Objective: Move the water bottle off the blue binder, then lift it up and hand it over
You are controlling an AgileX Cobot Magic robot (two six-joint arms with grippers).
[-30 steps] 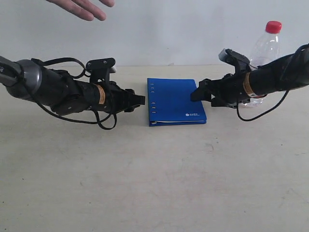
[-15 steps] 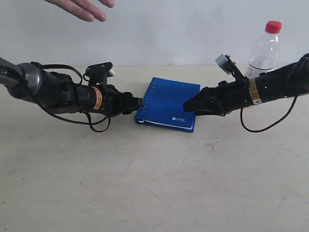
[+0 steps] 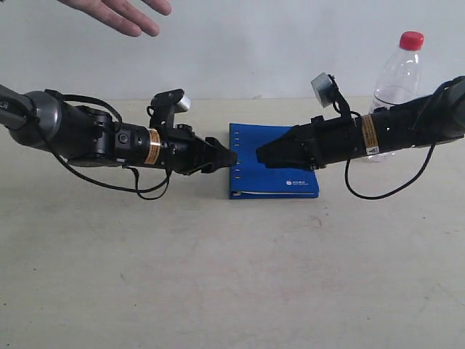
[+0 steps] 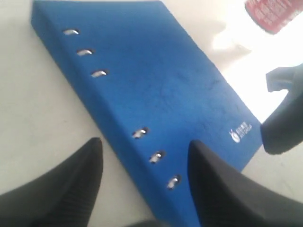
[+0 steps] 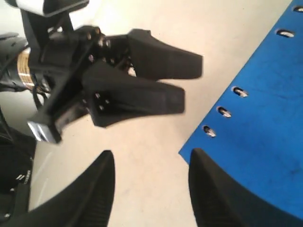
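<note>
Pale bench [image 3: 218,276]; water bottle [image 3: 398,69] far right, off blue binder [image 3: 272,182]; left gripper [image 3: 225,158], right gripper [image 3: 263,156] agape, empty, seemingly poised for binder.

The left gripper [image 4: 144,145] is holding its two dark ribbed fingers [image 4: 66,189] well apart, and the spine edge of the blue binder [image 4: 161,80] is lying between their tips. The binder is resting flat on the pale table [image 4: 33,109], showing six slots [image 4: 85,52] along its spine and a small white logo [image 4: 240,132] near one corner. Just beside that corner a blurred part of the right gripper [image 4: 284,118] is showing. Beyond the binder, the red label of the water bottle [image 4: 271,10] is appearing.
</note>
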